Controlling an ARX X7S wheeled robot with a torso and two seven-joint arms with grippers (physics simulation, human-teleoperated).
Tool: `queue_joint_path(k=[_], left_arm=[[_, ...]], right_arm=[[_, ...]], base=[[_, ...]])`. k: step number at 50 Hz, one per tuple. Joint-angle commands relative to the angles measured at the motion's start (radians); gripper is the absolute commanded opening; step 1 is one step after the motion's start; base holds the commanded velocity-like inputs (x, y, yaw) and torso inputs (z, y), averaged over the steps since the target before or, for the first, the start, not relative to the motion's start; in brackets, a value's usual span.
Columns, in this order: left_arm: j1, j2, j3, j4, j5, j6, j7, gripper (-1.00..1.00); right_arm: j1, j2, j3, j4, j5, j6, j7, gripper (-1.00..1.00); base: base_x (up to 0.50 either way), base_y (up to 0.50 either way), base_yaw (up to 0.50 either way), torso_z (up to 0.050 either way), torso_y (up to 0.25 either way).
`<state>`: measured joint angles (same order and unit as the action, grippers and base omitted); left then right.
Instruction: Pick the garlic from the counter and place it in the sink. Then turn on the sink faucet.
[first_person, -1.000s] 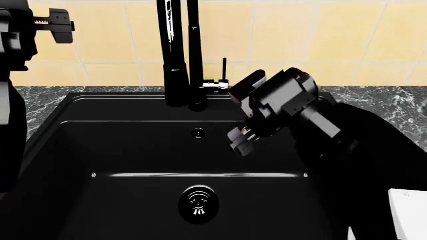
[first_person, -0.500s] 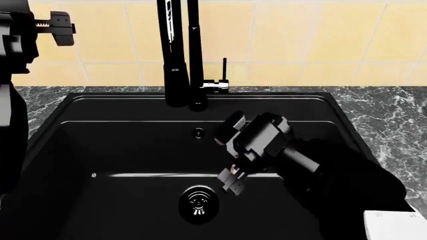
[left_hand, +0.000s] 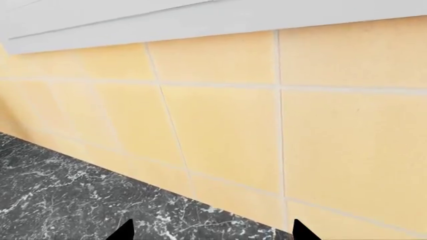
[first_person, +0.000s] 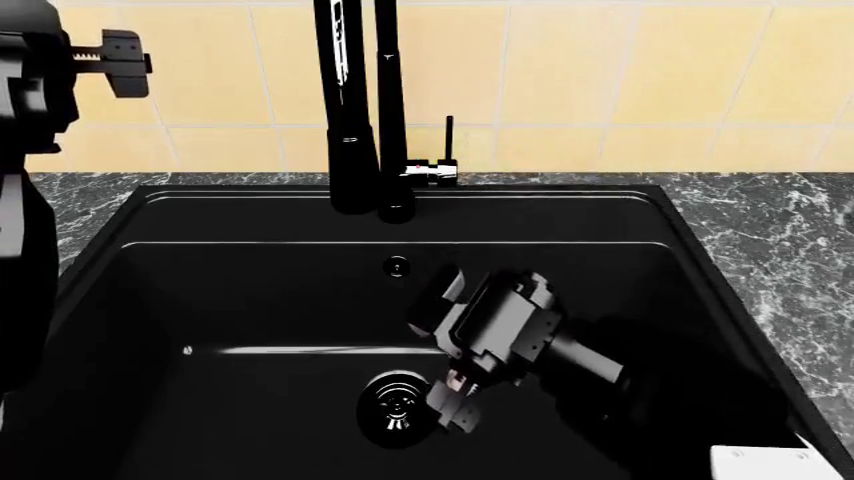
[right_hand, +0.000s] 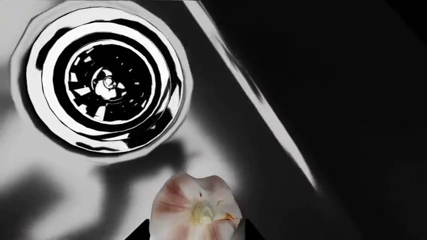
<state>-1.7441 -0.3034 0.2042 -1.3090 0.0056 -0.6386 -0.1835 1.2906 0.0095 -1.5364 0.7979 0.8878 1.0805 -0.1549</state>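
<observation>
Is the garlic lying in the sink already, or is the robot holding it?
Held: the garlic sits between the right gripper fingers, low inside the sink, beside the drain.

Dark veined marble desk (first_person: 787, 225) below yellow tiles.
A black sink (first_person: 267, 290) is set into it; the faucet (first_person: 360, 110) rises from the sink's back rim.

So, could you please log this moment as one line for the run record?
phase: placing | right hand: shut on garlic, low in sink beside drain | left hand: raised, idle | faucet: untouched
</observation>
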Motion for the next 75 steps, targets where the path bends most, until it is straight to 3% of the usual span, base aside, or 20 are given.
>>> queue_joint_path(k=[1,47,48,66,71,72,75], left_arm=[[0.01,0.009,-0.028,0.001,-0.012,0.021,0.021,1.0],[0.019,0.004,-0.036,0.001,-0.009,0.023,0.023,1.0],[0.018,0.002,-0.037,0.001,-0.009,0.022,0.022,1.0],[0.021,-0.004,-0.039,0.002,-0.009,0.022,0.026,1.0],[0.016,-0.005,-0.038,0.002,-0.008,0.018,0.028,1.0],[0.015,-0.004,-0.038,0.002,-0.008,0.018,0.029,1.0],[0.011,-0.006,-0.038,0.002,-0.008,0.015,0.03,1.0]], right_arm=[[-0.044,-0.009,0.012,-0.007,-0.056,-0.006,-0.038,-1.0],[-0.128,-0.009,0.012,0.002,-0.12,-0.014,-0.044,-1.0],[-0.123,-0.009,0.014,0.001,-0.114,-0.033,-0.035,1.0],[-0.081,-0.009,0.01,-0.009,-0.096,-0.052,-0.036,1.0],[0.021,-0.009,0.007,-0.072,-0.042,-0.044,-0.021,1.0],[0.129,-0.009,0.045,-0.111,0.024,-0.034,-0.018,1.0],[0.207,0.019,0.079,-0.15,0.069,-0.028,-0.041,1.0]], base=[[0.0,0.0,0.0,0.0,0.0],[0.0,0.0,0.0,0.0,0.0],[0.0,0.0,0.0,0.0,0.0],[0.0,0.0,0.0,0.0,0.0],[0.0,0.0,0.0,0.0,0.0],[0.0,0.0,0.0,0.0,0.0],[0.0,0.0,0.0,0.0,0.003]])
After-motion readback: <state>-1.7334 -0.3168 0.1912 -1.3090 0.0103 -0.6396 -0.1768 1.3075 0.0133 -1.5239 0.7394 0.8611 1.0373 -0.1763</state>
